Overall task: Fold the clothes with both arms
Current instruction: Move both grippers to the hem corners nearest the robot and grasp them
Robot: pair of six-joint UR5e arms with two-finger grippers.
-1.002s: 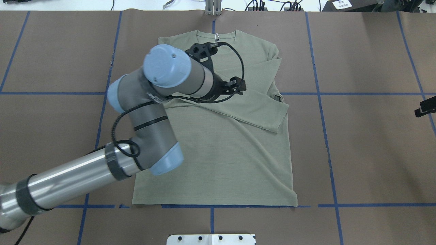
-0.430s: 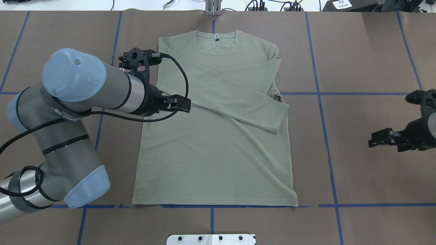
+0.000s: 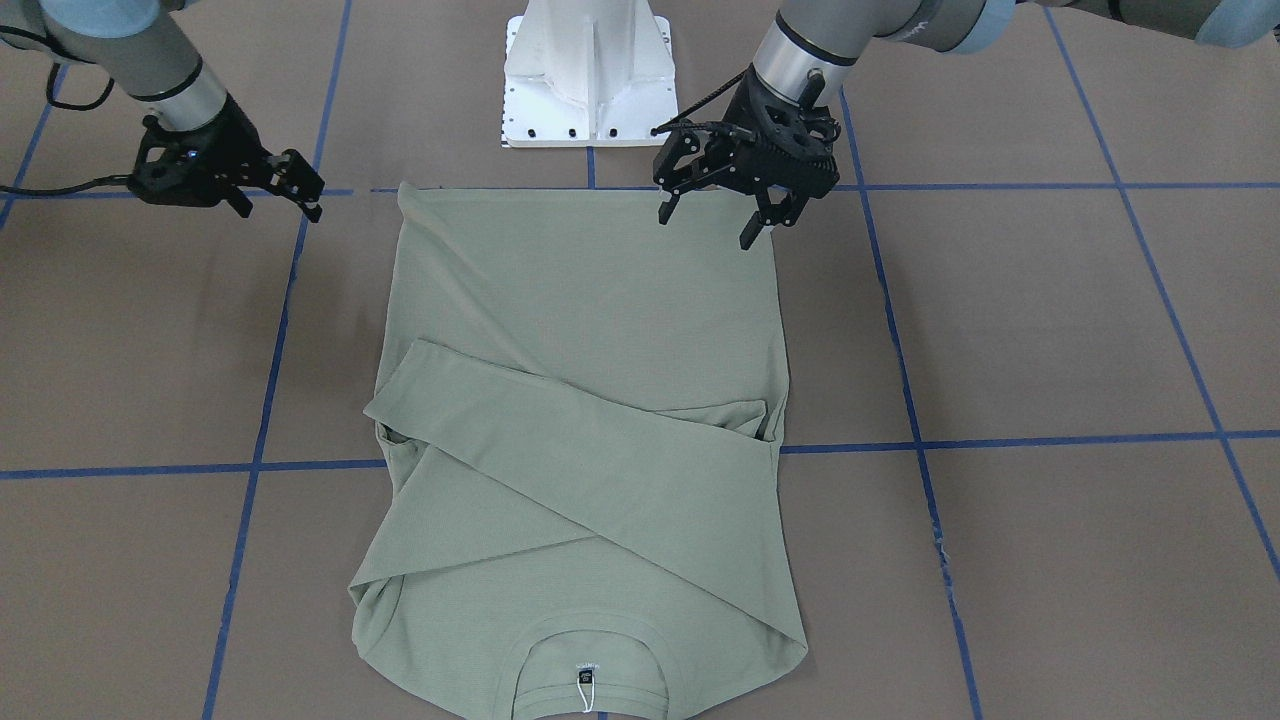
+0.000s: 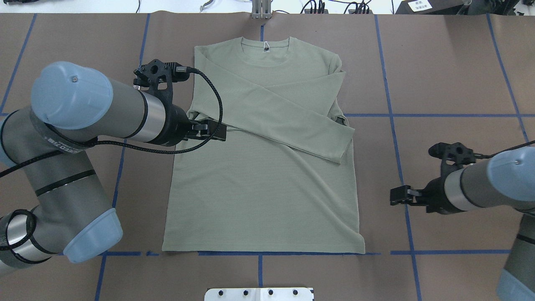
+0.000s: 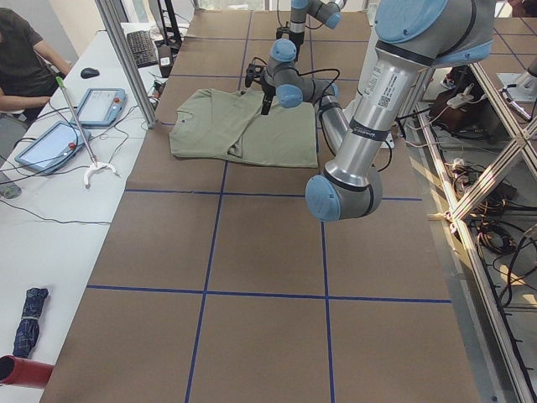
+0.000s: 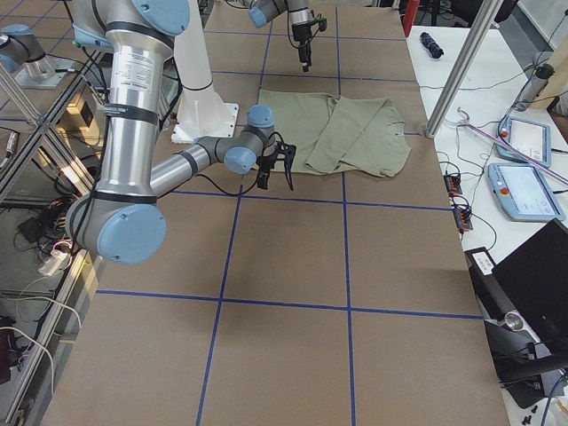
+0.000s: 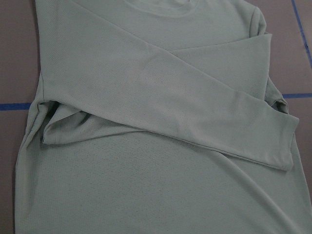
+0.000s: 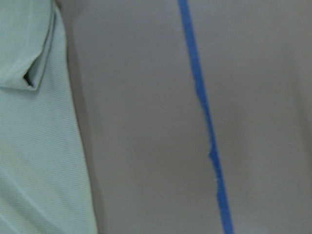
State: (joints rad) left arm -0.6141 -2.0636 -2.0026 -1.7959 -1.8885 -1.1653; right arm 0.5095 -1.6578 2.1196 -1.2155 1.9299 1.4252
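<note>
The sage-green shirt [image 4: 263,188] lies flat on the brown table with its collar away from the robot and both sleeves folded across the chest. A neck label and white tag [image 4: 266,46] show at the collar. It also shows in the front view [image 3: 580,330], the left wrist view [image 7: 156,170] and the right wrist view [image 8: 29,146]. My left gripper [image 4: 221,131] hovers open and empty above the shirt's left side; in the front view [image 3: 705,228] its fingers stand apart. My right gripper [image 4: 395,196] is open and empty over bare table just right of the shirt, and also shows in the front view [image 3: 312,198].
The white pedestal base [image 3: 585,70] stands at the near table edge. Blue tape lines [image 4: 393,115] grid the brown cover. In the exterior left view a person [image 5: 21,59], tablets [image 5: 101,105] and an aluminium post [image 5: 126,59] stand at the far side.
My left arm has drawn back from over the shirt's chest to its left side. My right arm has come in from the right edge toward the shirt's right side.
</note>
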